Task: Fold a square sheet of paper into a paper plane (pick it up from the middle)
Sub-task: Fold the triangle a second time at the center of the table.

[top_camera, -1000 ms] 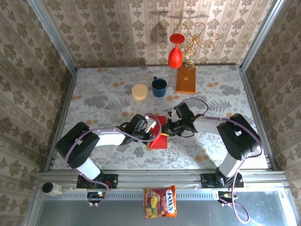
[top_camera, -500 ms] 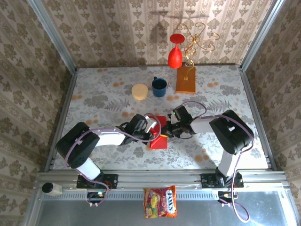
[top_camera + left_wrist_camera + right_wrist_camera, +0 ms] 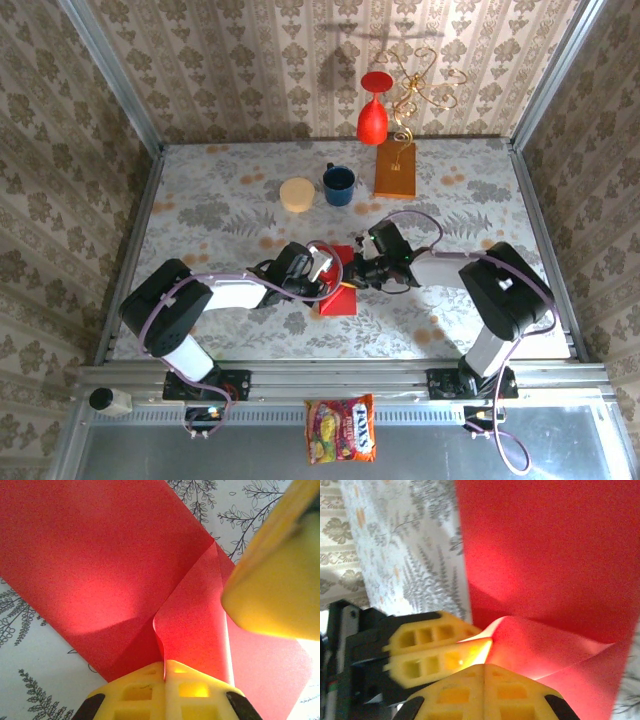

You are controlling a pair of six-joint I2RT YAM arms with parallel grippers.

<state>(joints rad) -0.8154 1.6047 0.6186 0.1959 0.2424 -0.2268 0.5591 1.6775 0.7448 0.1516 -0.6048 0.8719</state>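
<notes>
The square sheet of paper (image 3: pixel 338 301) is bright red and lies on the flowered table near the front centre. Its middle is drawn up into a raised ridge. My left gripper (image 3: pixel 327 269) is shut on one end of that ridge, and the pinch shows in the left wrist view (image 3: pixel 165 663) with the sheet (image 3: pixel 100 555) spread flat beyond it. My right gripper (image 3: pixel 356 274) comes from the opposite side and is shut on nothing, just above the paper beside the ridge. The two grippers stand almost fingertip to fingertip. No paper plane shape shows.
A blue mug (image 3: pixel 338 185) and a cream round disc (image 3: pixel 296 194) stand behind the paper. An orange-brown block (image 3: pixel 395 170), a red goblet vase (image 3: pixel 372 112) and a gold wire ornament (image 3: pixel 425 88) are at the back. A snack bag (image 3: pixel 342 428) lies on the front ledge.
The right arm's elbow swung a little left and then back right. Both grippers stayed shut at the paper's middle, and the sheet has hardly moved.
</notes>
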